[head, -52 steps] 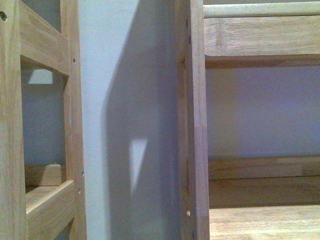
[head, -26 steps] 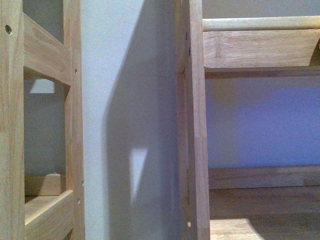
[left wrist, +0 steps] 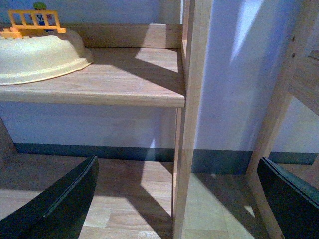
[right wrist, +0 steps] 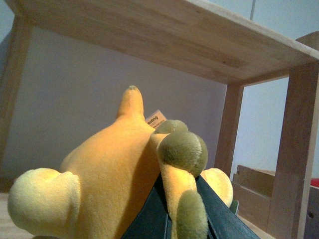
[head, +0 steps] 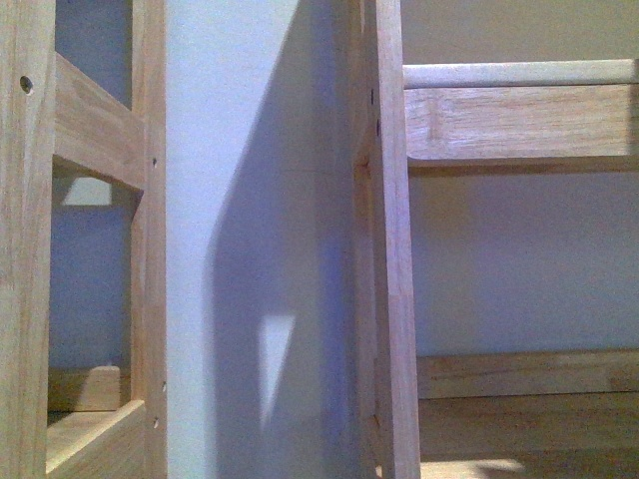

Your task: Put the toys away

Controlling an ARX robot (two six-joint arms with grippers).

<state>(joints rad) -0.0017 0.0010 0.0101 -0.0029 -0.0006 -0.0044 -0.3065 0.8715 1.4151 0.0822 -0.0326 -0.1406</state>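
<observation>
The toy is an orange-yellow plush animal (right wrist: 109, 169) with olive-tipped limbs and a small pale tag (right wrist: 156, 117). It takes up the lower left and middle of the right wrist view. My right gripper (right wrist: 182, 214) is shut on it, one limb pinched between the dark fingers (right wrist: 147, 216). The plush hangs beneath a wooden shelf board (right wrist: 164, 35). In the left wrist view my left gripper (left wrist: 174, 204) is open and holds nothing, its dark fingers (left wrist: 55, 209) far apart on either side of a wooden upright (left wrist: 192, 99). Neither gripper shows in the front view.
A cream upturned bowl (left wrist: 40, 55) with an orange toy fence (left wrist: 35, 22) on it sits on a shelf board (left wrist: 124, 84). The front view shows wooden shelf uprights (head: 389, 259), a rail (head: 519, 120) and pale wall (head: 250, 200) close by. Wood floor (left wrist: 124, 199) lies below.
In the front view the shelf rails and boards sit lower in the picture than a second ago, so the view has risen along the shelving.
</observation>
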